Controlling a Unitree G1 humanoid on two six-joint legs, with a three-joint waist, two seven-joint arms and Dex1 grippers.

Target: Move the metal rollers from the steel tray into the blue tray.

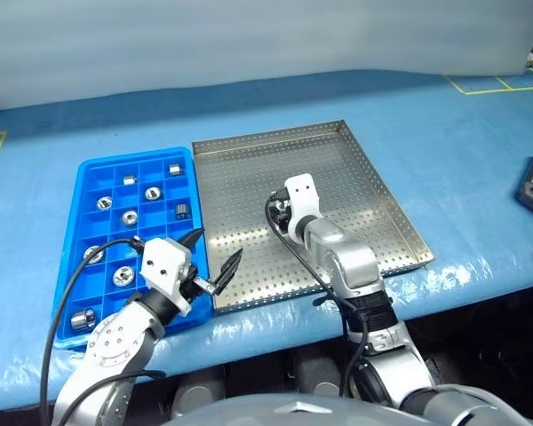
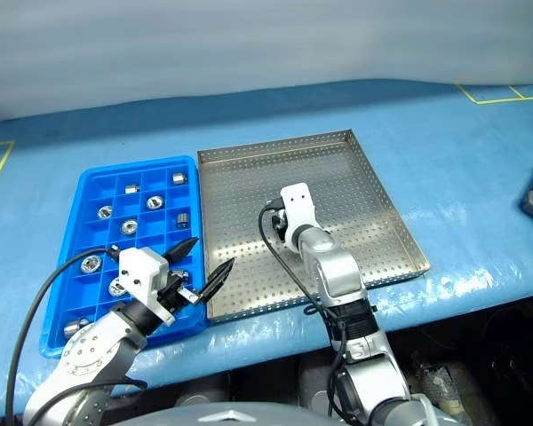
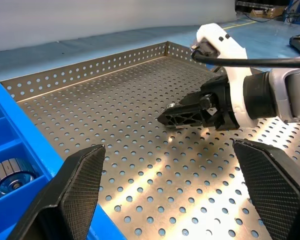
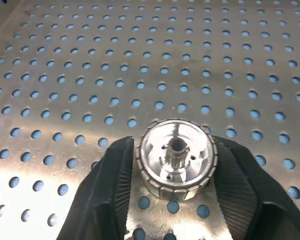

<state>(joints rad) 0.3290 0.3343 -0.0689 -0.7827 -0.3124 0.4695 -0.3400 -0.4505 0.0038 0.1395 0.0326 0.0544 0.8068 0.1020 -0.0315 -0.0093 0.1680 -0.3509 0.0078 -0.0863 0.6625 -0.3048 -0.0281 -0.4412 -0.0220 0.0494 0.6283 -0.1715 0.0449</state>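
Left eye view: at lower left the left gripper [image 1: 215, 256] hangs with fingers spread wide and empty, over the seam between the blue tray [image 1: 87, 169] and the steel tray [image 1: 373, 200]. Just right of centre, the right gripper [image 4: 175, 170] pinches one metal roller [image 4: 176, 156] low over the steel tray's perforated floor. Further up, more metal rollers [image 1: 150, 192] sit in the blue tray's compartments.

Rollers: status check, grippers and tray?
Right gripper shut on metal roller in steel tray. Left gripper open over trays' shared edge. Blue tray holds rollers. Nothing blocking.
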